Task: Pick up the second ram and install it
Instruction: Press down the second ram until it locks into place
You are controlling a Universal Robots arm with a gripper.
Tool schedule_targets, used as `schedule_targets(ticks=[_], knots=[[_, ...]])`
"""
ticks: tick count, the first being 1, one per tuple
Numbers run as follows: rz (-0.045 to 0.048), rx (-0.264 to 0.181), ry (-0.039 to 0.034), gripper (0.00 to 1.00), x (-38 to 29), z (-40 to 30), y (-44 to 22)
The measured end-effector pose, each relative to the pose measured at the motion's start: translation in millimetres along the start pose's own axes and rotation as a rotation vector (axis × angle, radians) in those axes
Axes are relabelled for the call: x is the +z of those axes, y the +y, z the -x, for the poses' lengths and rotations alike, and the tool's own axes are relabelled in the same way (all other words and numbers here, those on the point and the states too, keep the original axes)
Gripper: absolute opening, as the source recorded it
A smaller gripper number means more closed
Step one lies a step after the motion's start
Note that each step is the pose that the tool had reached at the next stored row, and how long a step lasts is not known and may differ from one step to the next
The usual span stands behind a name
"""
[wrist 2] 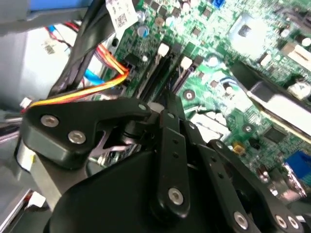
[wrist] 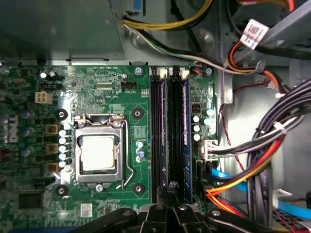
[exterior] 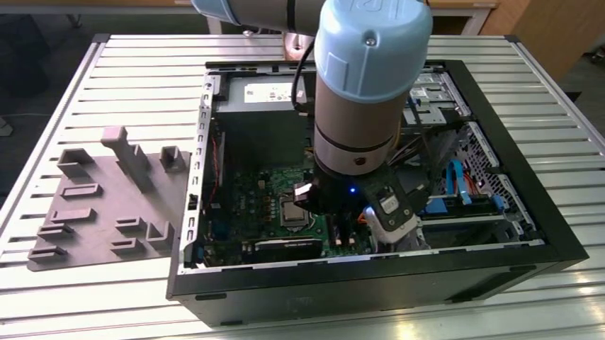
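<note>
The second ram (wrist: 163, 136) stands on edge in a long black slot (wrist: 155, 121) just beside the CPU socket (wrist: 98, 154). A twin stick (wrist: 184, 136) sits two slots further from the socket, and which of the two is the second is a judgement.

The main risk is a half-seated stick. If one end sits high, or the end latches away from the gripper have not closed, a downward push could tilt it and strain the slot. A slip off the thin top edge could land the tips on the motherboard (wrist: 97, 87).

Its long axis runs parallel to the socket's side, from the gripper end toward the power cables (wrist: 160, 29).

The gripper (wrist: 171, 187) hangs over the sticks' near ends. Its fingers look drawn together, with nothing visibly pinched between them.
</note>
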State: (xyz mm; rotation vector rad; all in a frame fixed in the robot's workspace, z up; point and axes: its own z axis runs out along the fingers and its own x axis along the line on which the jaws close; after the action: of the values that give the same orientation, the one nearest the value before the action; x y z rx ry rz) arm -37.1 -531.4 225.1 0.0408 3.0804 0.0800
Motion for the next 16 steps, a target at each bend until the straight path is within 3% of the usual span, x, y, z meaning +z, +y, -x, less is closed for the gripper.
schedule_targets(ticks=[10, 16], knots=[[0.0000, 0.000, -0.0002, 0.11, -23.8, 1.4, 1.3], [0.0001, 0.000, -0.0008, 0.11, -24.1, 1.4, 1.7]])
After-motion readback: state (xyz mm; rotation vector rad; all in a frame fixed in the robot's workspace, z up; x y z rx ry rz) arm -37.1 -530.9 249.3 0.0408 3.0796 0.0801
